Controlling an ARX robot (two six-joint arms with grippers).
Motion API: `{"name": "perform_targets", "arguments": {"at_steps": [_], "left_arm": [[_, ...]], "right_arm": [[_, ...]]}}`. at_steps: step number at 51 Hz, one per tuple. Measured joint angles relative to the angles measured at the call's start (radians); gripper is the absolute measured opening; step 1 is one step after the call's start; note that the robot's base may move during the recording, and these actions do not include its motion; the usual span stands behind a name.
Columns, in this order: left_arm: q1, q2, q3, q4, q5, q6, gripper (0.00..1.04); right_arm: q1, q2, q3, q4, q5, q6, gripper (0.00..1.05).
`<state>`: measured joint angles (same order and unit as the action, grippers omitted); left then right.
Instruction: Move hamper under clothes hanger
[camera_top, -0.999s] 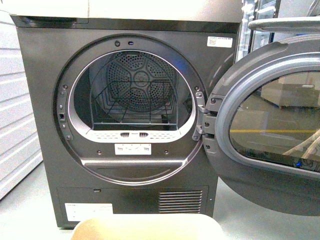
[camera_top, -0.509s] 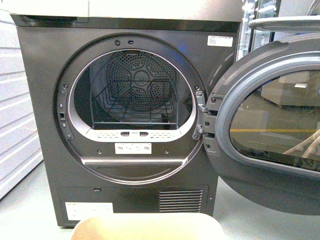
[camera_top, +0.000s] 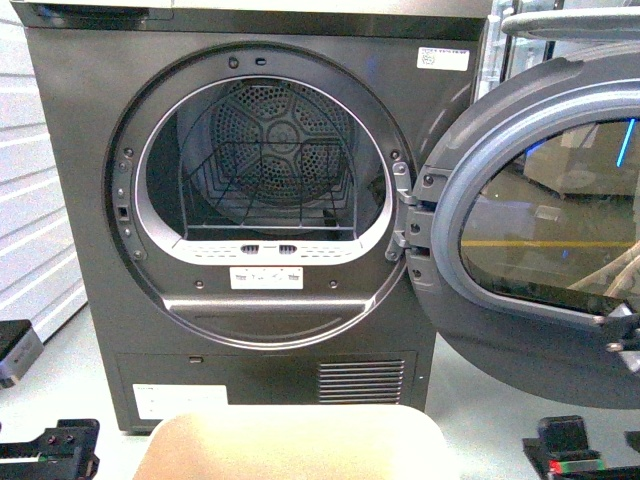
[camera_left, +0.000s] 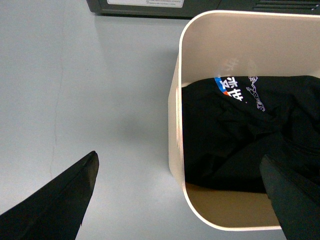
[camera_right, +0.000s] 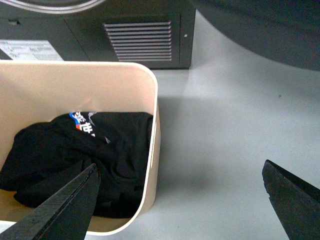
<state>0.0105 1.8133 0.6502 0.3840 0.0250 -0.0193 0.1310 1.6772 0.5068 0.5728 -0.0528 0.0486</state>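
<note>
Hamper (camera_top: 290, 448) is sitting on the floor right by the open dryer (camera_top: 90, 200), holding a black shirt (camera_left: 240, 140) with an unreadable print. Left tool (camera_left: 178, 157) and right tool (camera_right: 180, 165) are hanging wide open over its walls.

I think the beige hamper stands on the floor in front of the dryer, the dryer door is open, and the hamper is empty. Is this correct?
Not quite. The hamper is not empty: a black garment with printed lettering lies inside it, as both wrist views show. The rest holds: it stands on the floor before the dryer, whose door is open.
</note>
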Motion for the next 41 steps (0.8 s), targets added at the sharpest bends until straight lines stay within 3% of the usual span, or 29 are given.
{"name": "perform_targets", "arguments": {"at_steps": [15,32,41], "left_arm": [[-0.023,0.157,0.058,0.059,-0.023,-0.037,0.98],[-0.008,0.211,0.089,0.062,-0.034,-0.061,0.98],[-0.002,0.211,0.098,0.053,-0.043,-0.063,0.98]], "right_arm": [[0.04,0.232,0.187,-0.137,0.053,-0.018,0.97],[0.104,0.359,0.365,-0.352,0.037,-0.005,0.97],[0.121,0.424,0.431,-0.385,0.042,0.013,0.97]]}}
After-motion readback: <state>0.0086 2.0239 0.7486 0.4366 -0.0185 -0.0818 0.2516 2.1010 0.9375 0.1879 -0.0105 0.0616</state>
